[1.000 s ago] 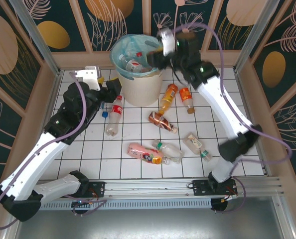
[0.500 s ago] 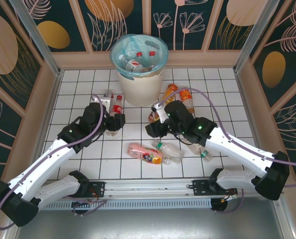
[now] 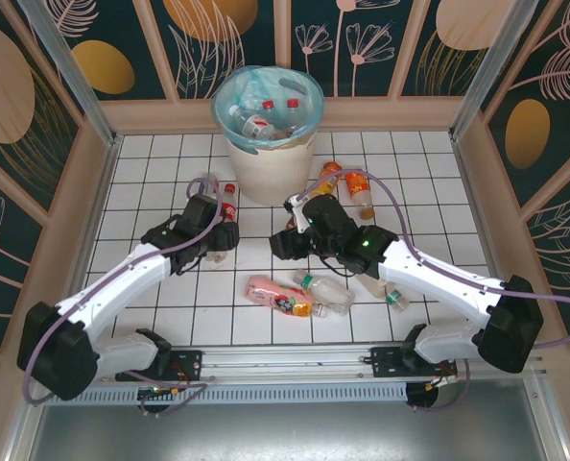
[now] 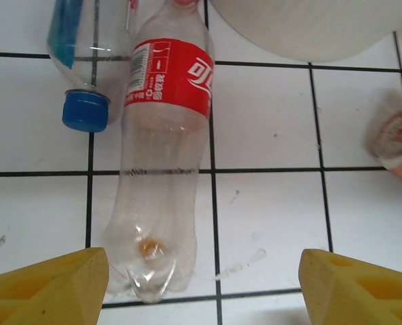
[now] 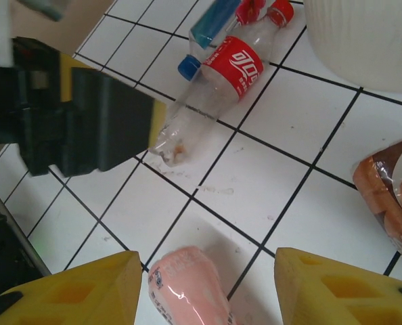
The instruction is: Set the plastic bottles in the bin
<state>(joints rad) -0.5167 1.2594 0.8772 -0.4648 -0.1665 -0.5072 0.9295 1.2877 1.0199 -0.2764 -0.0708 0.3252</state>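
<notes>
1. The red-labelled bottle (image 4: 164, 156) lies on the tiled floor (image 4: 269, 122) just near-left of the bin (image 3: 266, 173), its cap end towards the bin. A pink bottle (image 5: 187, 291) lies nearer the middle, and several bottles (image 3: 261, 120) sit in the bin.
2. Both floor bottles look empty: light, thin-walled and smooth, so likely to dent, roll or squirt out of a squeeze. A hold across the mid-body, at the label, seems safest.
3. The left gripper (image 4: 204, 271) hangs low over the red-labelled bottle's base, its pincer apart and clamped on nothing.
4. The right gripper (image 5: 208, 271) slants leftward behind the pink bottle, its pincer apart and empty, with the arm stretched leftward across the middle.
</notes>
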